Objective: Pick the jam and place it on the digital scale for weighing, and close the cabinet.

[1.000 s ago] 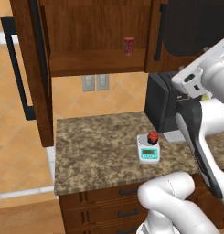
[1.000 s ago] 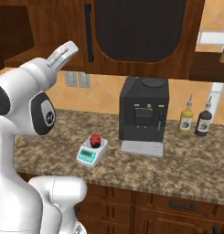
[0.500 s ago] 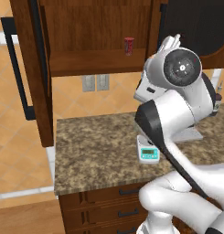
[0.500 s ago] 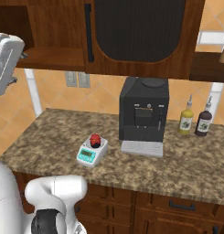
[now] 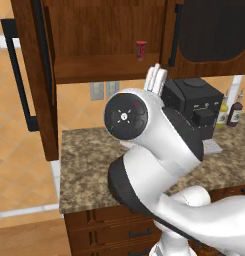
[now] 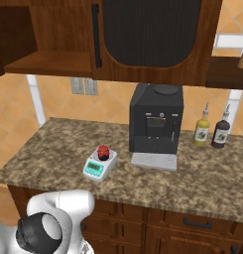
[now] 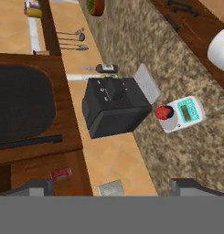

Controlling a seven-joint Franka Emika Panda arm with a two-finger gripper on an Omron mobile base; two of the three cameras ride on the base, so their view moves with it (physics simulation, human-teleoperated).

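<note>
The jam (image 6: 103,151), a small red-topped jar, sits on the white, teal-fronted digital scale (image 6: 99,166) on the counter, left of the coffee machine. The hand view looks down on both from well above, with the jam (image 7: 164,112) on the scale (image 7: 184,114). My gripper (image 7: 113,189) is open; its fingertips (image 7: 33,186) stand wide apart with nothing between them, far from the jar. The cabinet's left door (image 5: 29,75) hangs open, baring the shelf. Its right door (image 6: 152,34) is shut.
A slim red can (image 5: 141,50) stands on the open cabinet shelf. The black coffee machine (image 6: 155,124) stands mid-counter, with two bottles (image 6: 202,130) to its right. My bulky white arm (image 5: 154,150) blocks the scale in the left base view. Drawers (image 6: 192,223) run below the counter.
My arm has swung leftward across the left base view and out of the right base view's upper part. The jam stays on the scale, and the left door stays open.
</note>
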